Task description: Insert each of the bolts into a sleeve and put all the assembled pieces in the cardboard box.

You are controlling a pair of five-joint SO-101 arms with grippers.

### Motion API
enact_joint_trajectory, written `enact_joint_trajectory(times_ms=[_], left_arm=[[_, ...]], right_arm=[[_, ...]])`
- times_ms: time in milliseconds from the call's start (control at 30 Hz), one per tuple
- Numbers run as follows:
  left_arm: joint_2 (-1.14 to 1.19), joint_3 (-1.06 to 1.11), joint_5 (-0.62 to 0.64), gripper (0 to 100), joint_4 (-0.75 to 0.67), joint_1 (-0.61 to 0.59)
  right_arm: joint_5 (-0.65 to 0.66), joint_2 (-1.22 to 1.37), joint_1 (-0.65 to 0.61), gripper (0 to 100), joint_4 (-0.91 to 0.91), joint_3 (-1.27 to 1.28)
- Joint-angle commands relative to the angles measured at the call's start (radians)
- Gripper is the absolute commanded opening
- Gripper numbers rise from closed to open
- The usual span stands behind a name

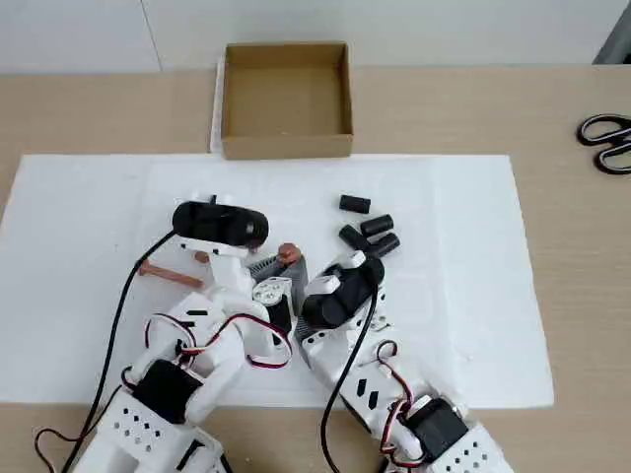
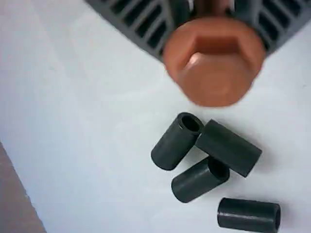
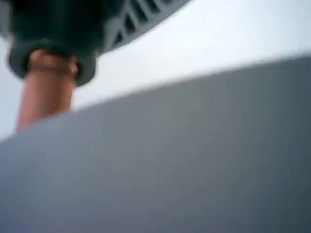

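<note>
Saw left gripper pinching orange bolt over white paper, near four loose sleeves. Found hex head facing left wrist camera, long axis end-on to it. Caught dark sleeve ringing shank in right wrist view. Couldn't tell right gripper state. Spotted second bolt lying flat, axis across paper.

The high camera looks down on the table from the near side; the left wrist camera sits close above sleeves both views show — the right's closer still, against a blurred grey surface.
</note>
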Motion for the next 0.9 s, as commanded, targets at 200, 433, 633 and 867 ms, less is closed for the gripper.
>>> enact_joint_trajectory(times_ms=[200, 433, 633, 867], left_arm=[[0.005, -0.002, 0.0, 1, 0.068, -0.002], [0.003, 0.024, -0.063, 1, 0.072, 0.017], [0.003, 0.035, -0.069, 1, 0.068, 0.048], [0.003, 0.03, -0.069, 3, 0.064, 0.046]], right_arm=[[-0.005, -0.018, -0.001, 0.4, -0.025, -0.012], [-0.005, -0.018, 0.001, 0.4, -0.025, -0.012], [-0.003, -0.018, 0.001, 0.4, -0.025, -0.012], [-0.003, -0.018, 0.001, 0.4, -0.025, -0.012]])
